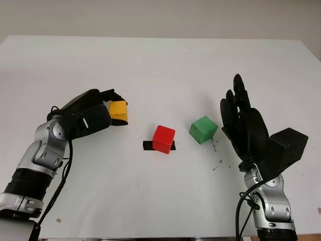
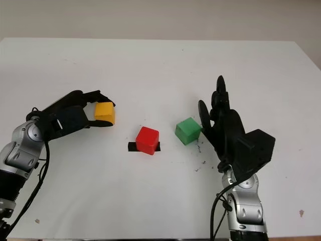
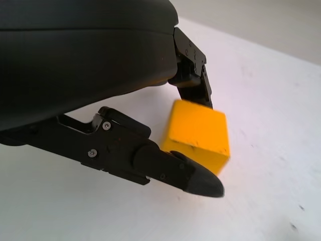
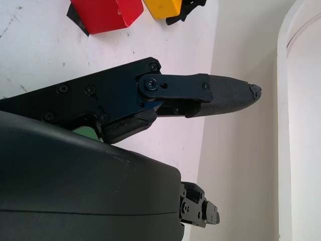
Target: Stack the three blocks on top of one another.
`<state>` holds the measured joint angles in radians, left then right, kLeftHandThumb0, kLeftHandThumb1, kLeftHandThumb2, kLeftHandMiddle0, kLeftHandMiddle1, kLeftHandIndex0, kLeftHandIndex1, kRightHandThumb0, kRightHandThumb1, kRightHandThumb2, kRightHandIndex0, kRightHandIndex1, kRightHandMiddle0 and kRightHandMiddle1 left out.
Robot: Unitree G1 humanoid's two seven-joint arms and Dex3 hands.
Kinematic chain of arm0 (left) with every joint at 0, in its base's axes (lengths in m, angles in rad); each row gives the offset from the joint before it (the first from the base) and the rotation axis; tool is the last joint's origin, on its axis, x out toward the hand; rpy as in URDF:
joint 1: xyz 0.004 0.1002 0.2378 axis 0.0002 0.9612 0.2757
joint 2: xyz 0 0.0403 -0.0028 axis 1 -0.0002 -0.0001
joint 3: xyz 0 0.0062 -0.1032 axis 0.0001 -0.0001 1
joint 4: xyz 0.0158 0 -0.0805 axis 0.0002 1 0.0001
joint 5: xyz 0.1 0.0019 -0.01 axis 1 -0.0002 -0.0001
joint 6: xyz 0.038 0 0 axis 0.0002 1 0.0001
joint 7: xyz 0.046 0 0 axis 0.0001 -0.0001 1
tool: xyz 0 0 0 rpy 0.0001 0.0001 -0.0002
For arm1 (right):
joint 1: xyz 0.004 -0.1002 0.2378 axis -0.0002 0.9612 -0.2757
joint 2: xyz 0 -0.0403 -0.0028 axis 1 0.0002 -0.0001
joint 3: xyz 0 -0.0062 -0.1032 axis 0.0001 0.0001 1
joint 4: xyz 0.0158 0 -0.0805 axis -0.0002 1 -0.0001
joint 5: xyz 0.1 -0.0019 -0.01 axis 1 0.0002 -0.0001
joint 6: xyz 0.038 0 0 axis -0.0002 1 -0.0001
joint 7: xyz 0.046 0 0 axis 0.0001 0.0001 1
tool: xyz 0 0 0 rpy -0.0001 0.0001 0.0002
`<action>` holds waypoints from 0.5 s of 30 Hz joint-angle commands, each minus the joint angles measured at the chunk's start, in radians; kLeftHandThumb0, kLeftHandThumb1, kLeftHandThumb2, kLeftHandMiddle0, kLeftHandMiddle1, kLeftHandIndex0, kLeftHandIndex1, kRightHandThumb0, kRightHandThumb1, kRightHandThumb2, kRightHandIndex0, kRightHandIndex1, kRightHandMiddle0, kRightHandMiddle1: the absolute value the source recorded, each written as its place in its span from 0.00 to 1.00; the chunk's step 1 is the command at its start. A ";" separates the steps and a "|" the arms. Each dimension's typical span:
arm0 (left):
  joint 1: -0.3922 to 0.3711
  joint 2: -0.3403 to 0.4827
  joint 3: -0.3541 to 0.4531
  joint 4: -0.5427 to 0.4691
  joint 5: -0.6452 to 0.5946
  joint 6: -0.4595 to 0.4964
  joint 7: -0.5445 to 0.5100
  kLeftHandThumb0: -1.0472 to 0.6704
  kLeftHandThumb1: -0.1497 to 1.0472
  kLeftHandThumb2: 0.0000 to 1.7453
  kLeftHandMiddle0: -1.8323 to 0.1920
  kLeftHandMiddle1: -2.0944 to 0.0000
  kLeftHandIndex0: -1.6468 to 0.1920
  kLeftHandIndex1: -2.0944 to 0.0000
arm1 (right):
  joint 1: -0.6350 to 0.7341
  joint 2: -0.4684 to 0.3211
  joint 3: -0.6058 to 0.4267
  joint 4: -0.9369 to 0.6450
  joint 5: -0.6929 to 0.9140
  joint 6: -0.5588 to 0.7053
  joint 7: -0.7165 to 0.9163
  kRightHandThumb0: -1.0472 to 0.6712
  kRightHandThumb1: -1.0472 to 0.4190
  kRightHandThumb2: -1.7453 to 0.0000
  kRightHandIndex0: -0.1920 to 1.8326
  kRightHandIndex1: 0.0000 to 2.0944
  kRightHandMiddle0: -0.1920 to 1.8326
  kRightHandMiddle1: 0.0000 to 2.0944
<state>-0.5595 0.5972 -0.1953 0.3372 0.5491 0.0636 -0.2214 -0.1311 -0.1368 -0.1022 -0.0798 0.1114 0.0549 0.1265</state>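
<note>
Now holding the left hand (image 1: 93, 116) partly open at the yellow block. Holding the right hand (image 1: 244, 123) open beside the green block (image 1: 203, 129), red block (image 1: 164, 138) between the green and yellow ones.

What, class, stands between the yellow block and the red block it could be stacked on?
Nothing visible: bare table lies between the yellow block, at the left hand, and the red block.

A white table (image 1: 160, 65) with small dark specks stands before a plain pale wall (image 1: 160, 15).
</note>
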 commanded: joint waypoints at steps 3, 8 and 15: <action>0.007 0.039 -0.070 -0.032 0.165 0.028 0.064 0.31 0.96 0.03 0.77 0.97 0.69 0.61 | -0.003 -0.008 -0.007 -0.016 -0.002 -0.003 -0.003 0.14 0.00 0.76 0.02 0.03 0.04 0.03; 0.016 0.030 -0.074 -0.047 0.199 0.021 0.083 0.37 0.96 0.03 0.75 0.97 0.68 0.52 | -0.003 -0.005 -0.007 -0.020 0.006 0.003 0.001 0.14 0.00 0.76 0.02 0.03 0.04 0.03; 0.014 0.032 -0.095 -0.029 0.268 0.008 0.154 0.43 0.97 0.03 0.72 0.97 0.67 0.54 | -0.006 -0.008 -0.009 -0.010 0.011 -0.006 0.008 0.13 0.00 0.76 0.02 0.03 0.04 0.03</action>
<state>-0.5540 0.6237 -0.2816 0.3066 0.8071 0.0753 -0.0774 -0.1310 -0.1374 -0.1032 -0.0805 0.1199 0.0550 0.1341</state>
